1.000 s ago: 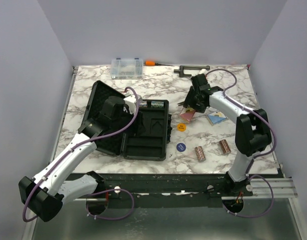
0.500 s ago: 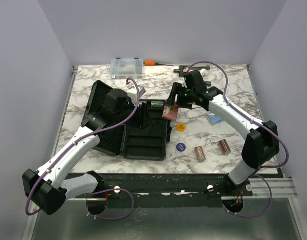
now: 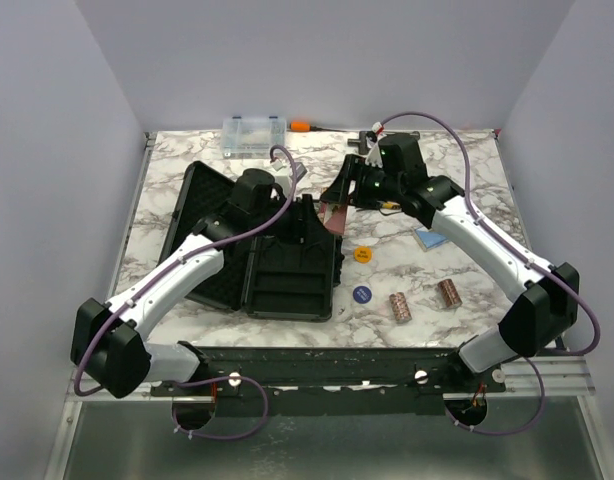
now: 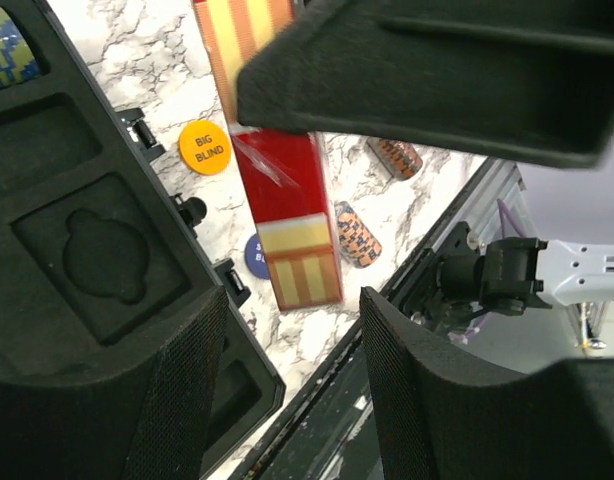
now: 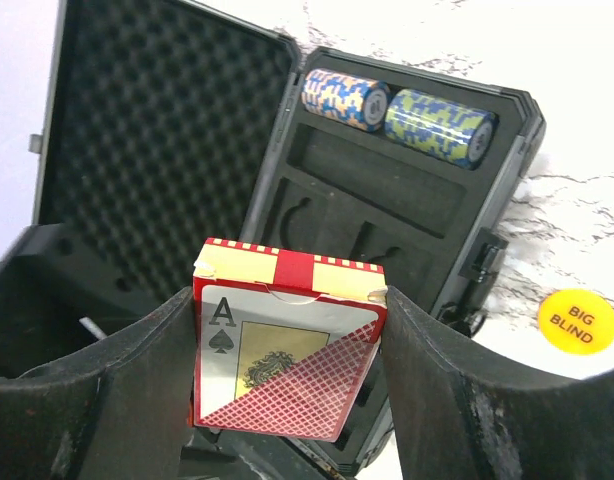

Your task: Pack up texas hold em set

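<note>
The black foam-lined case lies open on the left of the table. Two blue-and-yellow chip rolls sit in its tray. My right gripper is shut on the red card deck and holds it in the air over the case's right edge. The deck also shows in the left wrist view. My left gripper is open and empty, hovering over the tray just left of the deck. On the marble lie the blue deck, an orange disc, a blue disc and two brownish chip rolls.
A clear organiser box and an orange-handled tool lie at the back edge. A dark tool is partly hidden behind my right arm. The table's front edge and metal rail run below the case.
My right gripper has lifted the red deck and carried it a little left to the case edge. My left gripper has moved right and back, over the tray.
</note>
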Available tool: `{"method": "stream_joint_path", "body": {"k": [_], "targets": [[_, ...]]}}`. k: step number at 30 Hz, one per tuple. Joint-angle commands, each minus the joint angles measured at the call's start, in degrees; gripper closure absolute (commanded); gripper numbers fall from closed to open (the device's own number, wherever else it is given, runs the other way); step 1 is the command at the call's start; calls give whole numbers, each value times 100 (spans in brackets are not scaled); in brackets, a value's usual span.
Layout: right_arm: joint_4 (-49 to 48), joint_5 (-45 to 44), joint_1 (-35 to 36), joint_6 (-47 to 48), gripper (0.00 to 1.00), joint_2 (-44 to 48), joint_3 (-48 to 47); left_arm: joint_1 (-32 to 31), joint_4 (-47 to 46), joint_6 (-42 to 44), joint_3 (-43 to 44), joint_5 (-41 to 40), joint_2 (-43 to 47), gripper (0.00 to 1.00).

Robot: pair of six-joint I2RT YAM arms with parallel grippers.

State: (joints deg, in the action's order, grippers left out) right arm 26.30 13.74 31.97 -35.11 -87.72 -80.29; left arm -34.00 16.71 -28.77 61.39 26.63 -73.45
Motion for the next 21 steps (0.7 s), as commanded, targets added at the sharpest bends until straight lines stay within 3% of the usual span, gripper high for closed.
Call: {"method": "stream_joint_path", "body": {"k": [1, 13, 16, 19, 21], "targets": [[-371, 421, 64, -136, 64, 236, 21, -45, -460, -258, 127, 299, -175, 46], [-532, 591, 88, -148, 64, 297, 198, -54, -816, -494, 34, 286, -93, 57], [-548, 580, 90, -147, 64, 310, 225, -54, -845, -530, 4, 283, -71, 70], [-548, 578, 90, -146, 64, 325, 215, -54, -858, -545, -27, 278, -74, 97], [-552, 557, 91, -145, 64, 344, 216, -59, -861, -558, -76, 246, -82, 100]]}}
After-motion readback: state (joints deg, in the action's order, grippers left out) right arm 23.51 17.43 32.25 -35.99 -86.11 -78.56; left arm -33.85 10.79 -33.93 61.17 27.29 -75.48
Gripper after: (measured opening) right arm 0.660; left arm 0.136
